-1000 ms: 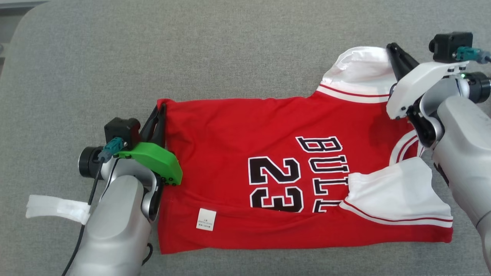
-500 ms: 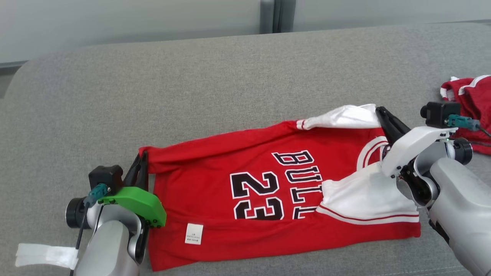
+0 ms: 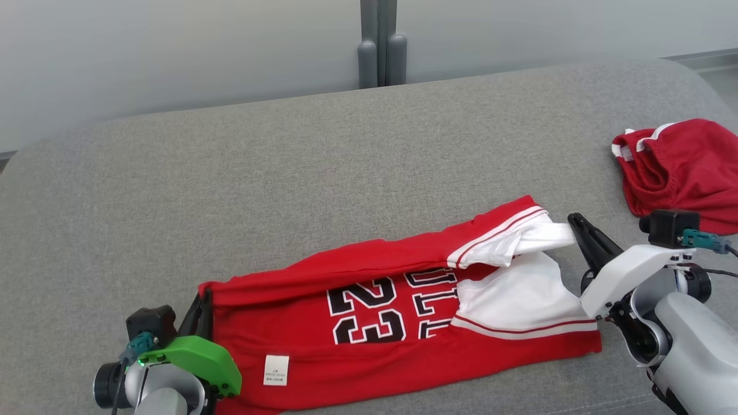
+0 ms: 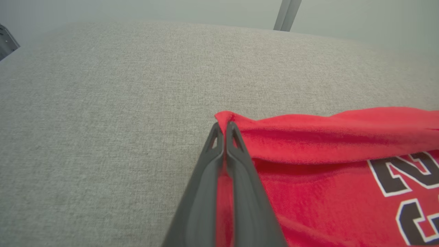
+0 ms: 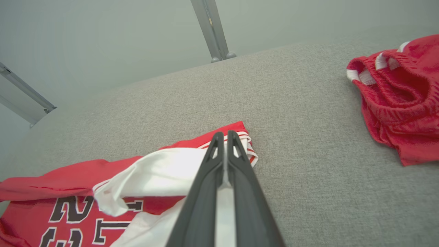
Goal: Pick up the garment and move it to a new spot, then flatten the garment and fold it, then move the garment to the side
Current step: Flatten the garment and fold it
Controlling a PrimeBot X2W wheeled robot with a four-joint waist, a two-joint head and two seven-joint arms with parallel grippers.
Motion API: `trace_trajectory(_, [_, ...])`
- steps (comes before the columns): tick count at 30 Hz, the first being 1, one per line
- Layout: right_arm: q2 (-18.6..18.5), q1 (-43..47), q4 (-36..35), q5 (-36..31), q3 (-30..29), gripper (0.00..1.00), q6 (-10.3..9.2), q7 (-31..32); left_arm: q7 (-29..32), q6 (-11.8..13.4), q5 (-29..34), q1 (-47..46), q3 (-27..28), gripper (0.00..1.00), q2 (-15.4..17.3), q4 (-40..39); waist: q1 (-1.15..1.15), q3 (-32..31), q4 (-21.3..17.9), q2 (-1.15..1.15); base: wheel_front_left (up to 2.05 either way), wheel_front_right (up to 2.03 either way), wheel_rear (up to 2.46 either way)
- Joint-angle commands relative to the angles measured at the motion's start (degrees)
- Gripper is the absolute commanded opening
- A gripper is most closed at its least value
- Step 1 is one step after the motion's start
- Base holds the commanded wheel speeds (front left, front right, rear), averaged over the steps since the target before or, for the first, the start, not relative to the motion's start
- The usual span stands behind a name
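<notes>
The garment, a red jersey with a black "23" and white sleeves, lies across the grey cushion. Its far long edge is raised and rolled over the tops of the letters. My left gripper is shut on the far hem corner at the left; the left wrist view shows red cloth pinched between the tips of the left gripper. At the right end my right gripper is shut on the white sleeve. In the right wrist view, white cloth runs between the fingers of the right gripper.
A second red garment with white trim lies crumpled at the far right of the cushion, also seen as a red heap. A pale wall with a grey post stands behind. Bare cushion stretches beyond and to the left of the jersey.
The head camera has tilted up, bringing the wall and second garment into sight. Both grippers have drawn the jersey's far edge nearer, so the red fold now covers part of the lettering.
</notes>
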Motion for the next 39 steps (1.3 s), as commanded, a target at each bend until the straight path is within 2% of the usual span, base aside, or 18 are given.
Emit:
trace_trajectory(1, [-0.3,0.9,-0.4,0.2,-0.5,0.0,-0.06,0.1,0.0,-0.1,0.5,1.0,0.4,0.0,0.1,0.1,0.0,-0.6,-0.5,0.0,0.0,0.0,0.0])
trace_trajectory(11, [0.8,6.4,-3.7,-1.3,-4.8,0.0,-0.06,1.5,0.0,-0.5,1.7,4.4,2.7,0.0,-0.2,0.2,0.0,-2.5,-0.7,0.0,0.0,0.0,0.0])
trace_trajectory(21, [2.7,11.5,-5.1,-3.6,-8.0,0.0,-0.06,4.7,0.0,-0.9,3.1,6.1,2.5,0.0,-1.1,0.1,0.0,-2.9,-0.6,0.0,0.0,0.0,0.0])
trace_trajectory(22, [2.7,11.7,-4.9,-4.2,-8.0,0.12,-0.06,5.3,0.0,-0.9,3.2,6.2,2.5,0.43,-1.2,0.1,0.0,-2.9,-0.6,0.0,0.0,0.0,0.0])
trace_trajectory(23, [2.9,12.0,-4.9,-4.5,-8.1,1.0,-0.05,5.6,0.0,-0.9,3.3,6.4,2.5,1.0,-1.2,0.0,0.0,-2.9,-0.6,0.0,0.0,0.0,0.0])
trace_trajectory(28, [3.2,14.1,-5.6,-5.3,-10.3,1.0,-0.05,5.4,0.0,0.0,4.4,8.5,4.0,1.0,-1.3,-2.6,0.0,-3.1,-0.4,0.0,0.0,0.0,0.0])
trace_trajectory(35, [2.9,16.3,-6.3,-8.0,-15.4,1.0,-0.04,2.8,0.1,2.2,5.8,13.9,6.8,1.0,-1.5,-11.2,0.0,-3.7,1.5,0.0,0.0,0.0,0.0])
trace_trajectory(39, [4.1,14.9,-5.6,-10.4,-16.2,1.0,-0.04,2.8,0.1,2.2,6.6,15.8,7.1,1.0,-1.7,-14.9,0.0,-3.9,3.1,0.0,0.0,0.0,0.0])
